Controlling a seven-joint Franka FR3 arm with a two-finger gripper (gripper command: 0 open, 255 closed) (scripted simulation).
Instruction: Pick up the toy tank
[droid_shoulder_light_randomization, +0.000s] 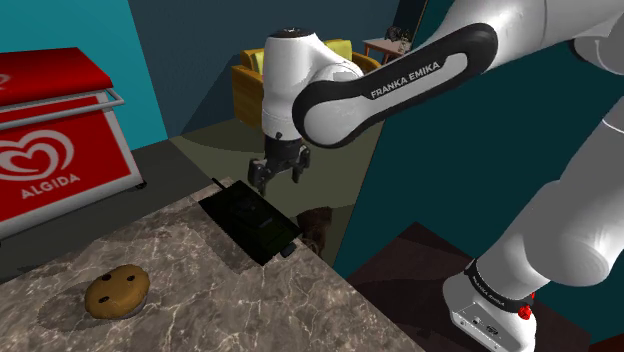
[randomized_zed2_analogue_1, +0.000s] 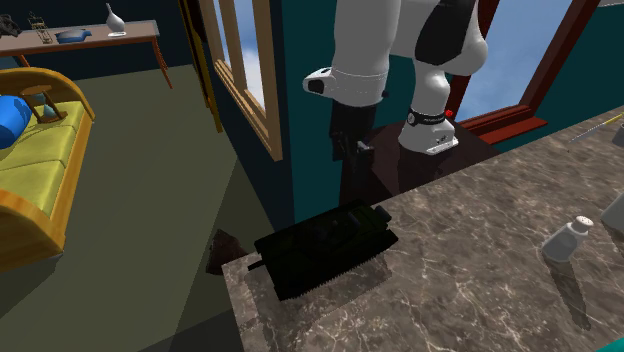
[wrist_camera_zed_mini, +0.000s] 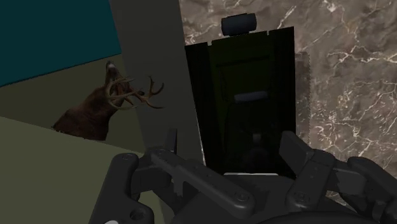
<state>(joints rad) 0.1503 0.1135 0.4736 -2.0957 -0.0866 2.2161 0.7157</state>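
The shoulder view looks down from beside the arm's base (droid_shoulder_light_randomization: 492, 305), fairly near, across the marble counter (droid_shoulder_light_randomization: 200, 290) toward its far edge, where the toy tank (droid_shoulder_light_randomization: 248, 215) lies. The second exterior view faces back at the arm from over the counter, close to that same edge. The wrist view looks down on that edge from close above, sharing the tank with both.

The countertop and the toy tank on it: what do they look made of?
Countertop: looks like polished marble or similar stone, brown-grey with pale veins. Toy tank: plain black with a faint sheen, perhaps plastic; the look leaves it open.
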